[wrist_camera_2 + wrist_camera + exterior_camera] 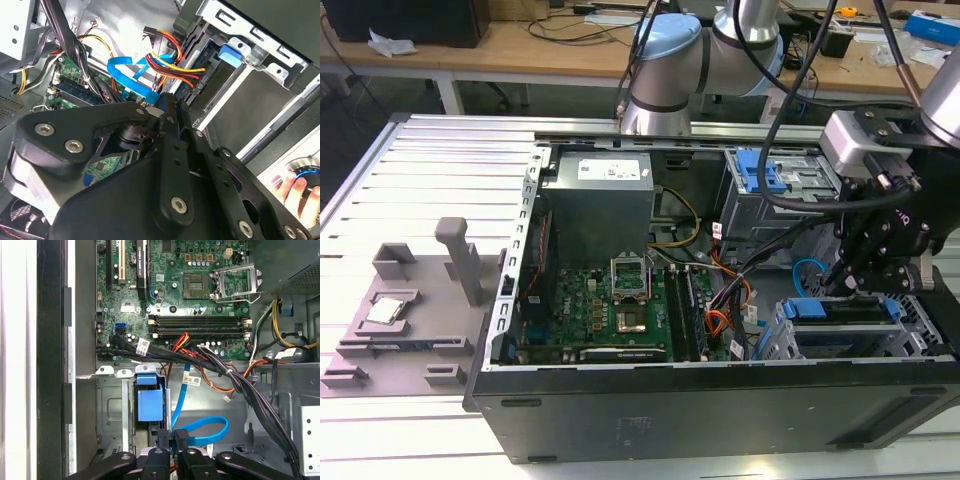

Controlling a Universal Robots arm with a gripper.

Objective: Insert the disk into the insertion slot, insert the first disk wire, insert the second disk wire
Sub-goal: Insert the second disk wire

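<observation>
The disk lies in the insertion slot, the silver perforated cage at the case's front corner on the exterior view's right, with its blue carrier bar showing. My gripper hangs just above the cage's rear. In the first wrist view the gripper is shut on the black plug of a blue flat wire, next to the blue carrier. In the second wrist view the gripper sits close to the disk's back. There a red, orange and yellow wire ends in a black plug; I cannot tell if it is seated.
The motherboard fills part of the case floor, with the power supply behind it. A thick black cable bundle crosses beside the cage. A grey bay with a blue latch stands behind my arm. A person's hand is outside the case.
</observation>
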